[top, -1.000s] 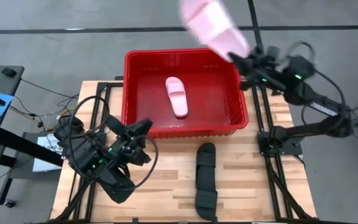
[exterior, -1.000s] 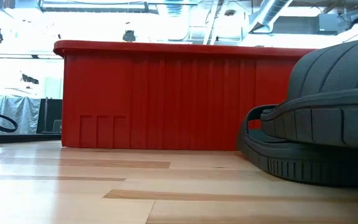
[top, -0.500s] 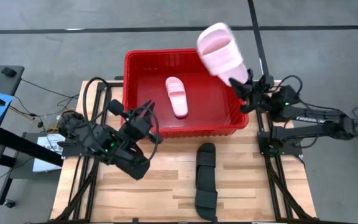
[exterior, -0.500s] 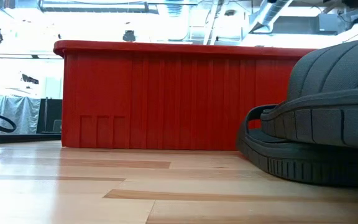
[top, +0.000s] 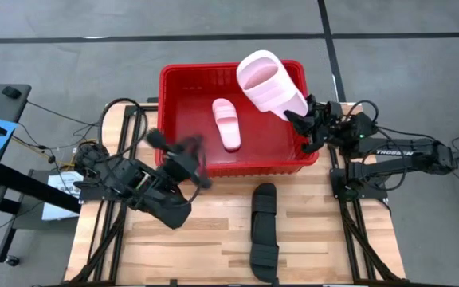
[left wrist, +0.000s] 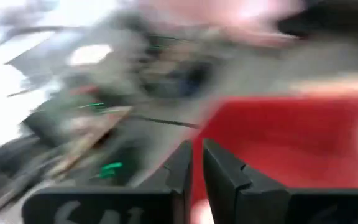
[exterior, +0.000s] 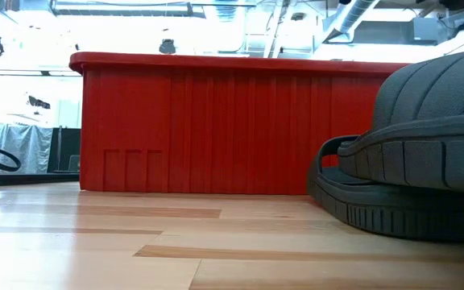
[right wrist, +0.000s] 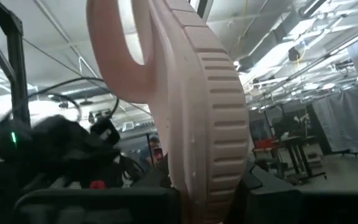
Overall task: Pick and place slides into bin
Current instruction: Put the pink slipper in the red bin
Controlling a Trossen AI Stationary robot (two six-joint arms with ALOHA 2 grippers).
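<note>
— Grey floor all round, and a pale wooden table [top: 213, 239] carrying the red bin [top: 178, 73]. How far along do you make it?

— About a quarter done, I'd judge. One pale pink slide [top: 227, 123] lies flat on the bin floor. A second pink slide [top: 268, 84] is raised over the bin's right side, clamped at one end by the right tool [top: 297, 121], whose fingers are closed tight on it.

— So nearly half?

— Once it is let go, yes. It hangs above the bin, not in it.

— And the black pair?

— Both black slides [top: 263, 231] sit on the table just in front of the bin, untouched, one lying partly on top of the other.

— What about the left arm?

— Left tool [top: 190, 147] is at the bin's near-left wall, fingers almost together with a thin gap, holding nothing.
</note>
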